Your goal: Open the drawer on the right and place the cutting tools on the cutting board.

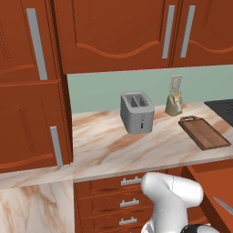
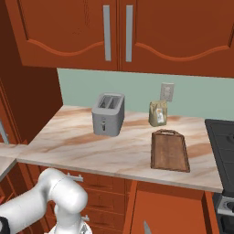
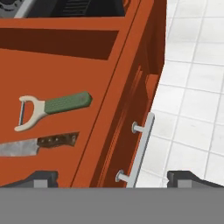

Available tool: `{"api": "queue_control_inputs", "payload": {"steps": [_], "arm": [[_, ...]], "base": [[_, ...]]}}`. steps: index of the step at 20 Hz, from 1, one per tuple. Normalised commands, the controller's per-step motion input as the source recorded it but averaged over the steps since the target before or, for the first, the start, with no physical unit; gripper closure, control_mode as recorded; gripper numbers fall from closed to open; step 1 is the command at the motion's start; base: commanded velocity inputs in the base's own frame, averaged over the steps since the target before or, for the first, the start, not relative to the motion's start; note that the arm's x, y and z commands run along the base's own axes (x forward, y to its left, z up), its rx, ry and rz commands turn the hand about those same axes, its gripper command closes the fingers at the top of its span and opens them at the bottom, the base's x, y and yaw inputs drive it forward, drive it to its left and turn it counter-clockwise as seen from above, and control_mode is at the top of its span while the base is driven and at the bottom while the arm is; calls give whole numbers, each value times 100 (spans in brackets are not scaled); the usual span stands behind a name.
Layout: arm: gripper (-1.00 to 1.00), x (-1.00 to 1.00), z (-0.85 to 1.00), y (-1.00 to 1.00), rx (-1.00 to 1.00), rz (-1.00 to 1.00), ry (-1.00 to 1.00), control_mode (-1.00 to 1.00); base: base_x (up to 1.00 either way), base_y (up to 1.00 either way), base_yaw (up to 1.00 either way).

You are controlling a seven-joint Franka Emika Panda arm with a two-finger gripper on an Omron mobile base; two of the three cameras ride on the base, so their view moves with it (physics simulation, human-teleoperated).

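claw (image 3: 111,177) spread wide | drawer (image 3: 65,78) open; holds peeler (image 3: 52,107), knife (image 3: 37,144)

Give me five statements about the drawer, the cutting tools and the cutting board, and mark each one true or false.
1. The drawer stands open. True.
2. The peeler lies on the cutting board. False: it lies inside the drawer, and the board on the counter is bare.
3. The knife lies beside the peeler in the drawer. True.
4. The gripper is shut on the knife. False: its fingertips stand wide apart and hold nothing.
5. The toaster stands on the cutting board. False: it stands on the counter, apart from the board.
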Motion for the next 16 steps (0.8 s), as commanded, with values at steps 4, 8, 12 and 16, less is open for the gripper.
{"api": "queue_control_inputs", "payload": {"steps": [4, 8, 12, 16], "arm": [[-100, -26, 1, -17, 0, 0, 0, -100], [-100, 0, 0, 0, 0, 0, 0, -100], [-100, 0, 0, 0, 0, 0, 0, -100], [-100, 0, 0, 0, 0, 0, 0, -100]], "base": [[0, 0, 0], [0, 0, 0], [0, 0, 0], [0, 0, 0]]}}
